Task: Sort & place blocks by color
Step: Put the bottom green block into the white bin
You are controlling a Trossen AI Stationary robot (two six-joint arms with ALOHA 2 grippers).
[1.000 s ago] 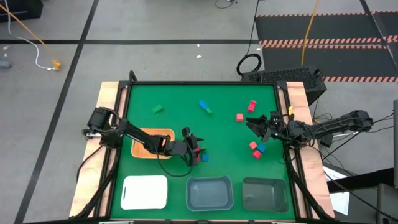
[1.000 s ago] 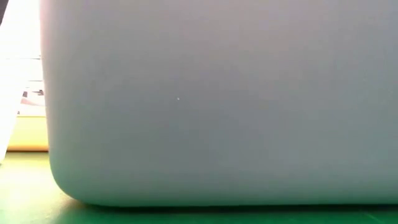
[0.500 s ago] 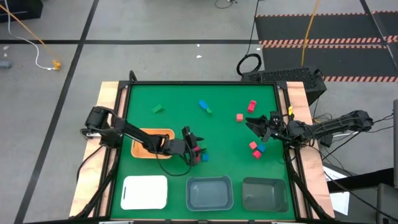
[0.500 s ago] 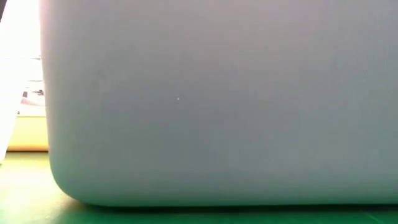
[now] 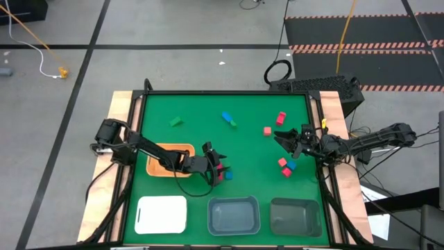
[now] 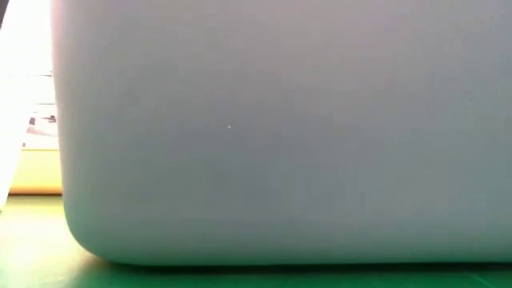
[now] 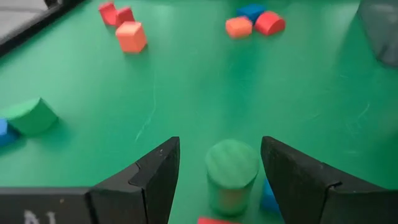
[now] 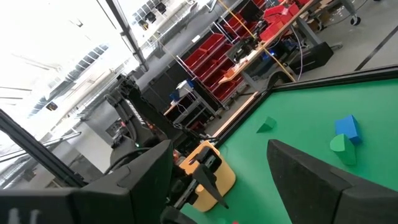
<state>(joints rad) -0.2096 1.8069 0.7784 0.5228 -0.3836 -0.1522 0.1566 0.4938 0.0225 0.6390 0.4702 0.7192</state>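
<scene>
The left gripper is low over the green table mat, just beside the orange tray, and its two dark fingers are spread with a gap on each side of a small green cylinder block. The cylinder stands upright between the fingers but they do not press it, so I judge that the gripper is placed around it to close and lift it next. A small blue block and a red piece lie touching or just beside the cylinder; this crowding may be why the fingers come down so narrowly around it, and they could push the neighbours when closing.

The right gripper waits above the right side of the mat, near a little group of red and blue blocks. Its fingers are spread and hold nothing; probably it stays back to leave room for the other arm.

The other blocks are scattered on the mat: a green block at the far left, a blue block with a green one in the far middle, and red blocks at the far right. The white tray and the two grey trays stand along the near edge, and I see no blocks in them, so the sorting seems to be at an early stage. In the low view, one grey tray wall fills almost everything.
</scene>
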